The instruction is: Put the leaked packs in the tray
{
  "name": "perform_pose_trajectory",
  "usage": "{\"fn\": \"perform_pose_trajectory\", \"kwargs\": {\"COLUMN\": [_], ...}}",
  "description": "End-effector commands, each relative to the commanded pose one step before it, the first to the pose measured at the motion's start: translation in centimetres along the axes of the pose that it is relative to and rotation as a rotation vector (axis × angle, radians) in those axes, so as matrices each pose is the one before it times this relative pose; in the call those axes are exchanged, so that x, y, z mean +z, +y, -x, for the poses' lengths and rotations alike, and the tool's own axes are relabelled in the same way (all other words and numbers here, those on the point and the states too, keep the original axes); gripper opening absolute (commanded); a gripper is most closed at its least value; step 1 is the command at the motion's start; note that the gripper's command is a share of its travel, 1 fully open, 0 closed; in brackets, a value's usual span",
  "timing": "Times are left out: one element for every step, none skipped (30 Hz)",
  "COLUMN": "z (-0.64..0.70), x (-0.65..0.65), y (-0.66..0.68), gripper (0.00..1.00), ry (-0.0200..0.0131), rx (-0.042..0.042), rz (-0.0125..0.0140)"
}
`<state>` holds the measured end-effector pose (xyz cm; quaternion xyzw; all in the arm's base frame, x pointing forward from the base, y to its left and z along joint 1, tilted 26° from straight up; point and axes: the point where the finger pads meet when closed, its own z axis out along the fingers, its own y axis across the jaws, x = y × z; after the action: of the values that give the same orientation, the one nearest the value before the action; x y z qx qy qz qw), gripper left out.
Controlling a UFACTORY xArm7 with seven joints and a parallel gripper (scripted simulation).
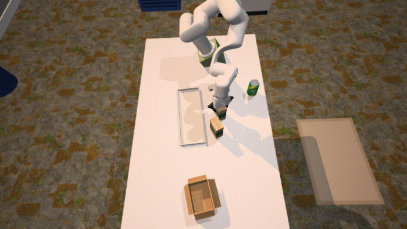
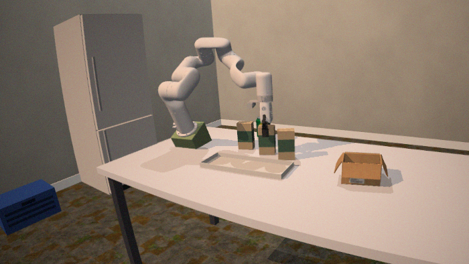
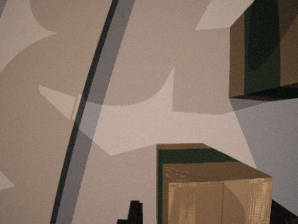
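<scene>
Hovering over the middle coffee pack (image 2: 266, 141), the gripper (image 2: 264, 128) has its fingers spread either side of the top, gripping nothing. All three packs stand in a row beside the tray (image 2: 218, 158), mid-bench, toward the edge with the green can (image 1: 253, 88).

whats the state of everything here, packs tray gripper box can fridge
gripper: open, fingers astride the middle pack's top, holding nothing
middle pack: standing upright
left pack: standing upright
right pack: standing upright
tray: holds no packs
cardboard box: flaps open
green can: upright
fridge: doors closed
</scene>
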<state>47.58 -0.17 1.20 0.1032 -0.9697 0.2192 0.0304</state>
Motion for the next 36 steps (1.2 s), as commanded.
{"fn": "perform_pose_trajectory", "kwargs": {"z": [0.128,0.000,0.000,0.000,0.000,0.000,0.000,0.000,0.000,0.000,0.000,0.000,0.000,0.000,0.000,0.000,0.000,0.000,0.000,0.000,0.000,0.000,0.000,0.000,0.000,0.000,0.000,0.000,0.000,0.000,0.000,0.000,0.000,0.000,0.000,0.000], "x": [-0.150,0.000,0.000,0.000,0.000,0.000,0.000,0.000,0.000,0.000,0.000,0.000,0.000,0.000,0.000,0.000,0.000,0.000,0.000,0.000,0.000,0.000,0.000,0.000,0.000,0.000,0.000,0.000,0.000,0.000,0.000,0.000,0.000,0.000,0.000,0.000], "y": [-0.014,0.000,0.000,0.000,0.000,0.000,0.000,0.000,0.000,0.000,0.000,0.000,0.000,0.000,0.000,0.000,0.000,0.000,0.000,0.000,0.000,0.000,0.000,0.000,0.000,0.000,0.000,0.000,0.000,0.000,0.000,0.000,0.000,0.000,0.000,0.000], "gripper": [0.84,0.84,0.84,0.84,0.84,0.84,0.84,0.84,0.24,0.24,0.24,0.24,0.24,0.24,0.24,0.24,0.24,0.24,0.24,0.24,0.24,0.24,0.24,0.24,0.24,0.24,0.24,0.24,0.24,0.24,0.24,0.24,0.24,0.24,0.24,0.24], "ry": [-0.00402,0.00000,0.00000,0.00000,0.00000,0.00000,0.00000,0.00000,0.00000,0.00000,0.00000,0.00000,0.00000,0.00000,0.00000,0.00000,0.00000,0.00000,0.00000,0.00000,0.00000,0.00000,0.00000,0.00000,0.00000,0.00000,0.00000,0.00000,0.00000,0.00000,0.00000,0.00000,0.00000,0.00000,0.00000,0.00000], "rx": [-0.00010,0.00000,0.00000,0.00000,0.00000,0.00000,0.00000,0.00000,0.00000,0.00000,0.00000,0.00000,0.00000,0.00000,0.00000,0.00000,0.00000,0.00000,0.00000,0.00000,0.00000,0.00000,0.00000,0.00000,0.00000,0.00000,0.00000,0.00000,0.00000,0.00000,0.00000,0.00000,0.00000,0.00000,0.00000,0.00000], "rz": [-0.00012,0.00000,0.00000,0.00000,0.00000,0.00000,0.00000,0.00000,0.00000,0.00000,0.00000,0.00000,0.00000,0.00000,0.00000,0.00000,0.00000,0.00000,0.00000,0.00000,0.00000,0.00000,0.00000,0.00000,0.00000,0.00000,0.00000,0.00000,0.00000,0.00000,0.00000,0.00000,0.00000,0.00000,0.00000,0.00000]}}
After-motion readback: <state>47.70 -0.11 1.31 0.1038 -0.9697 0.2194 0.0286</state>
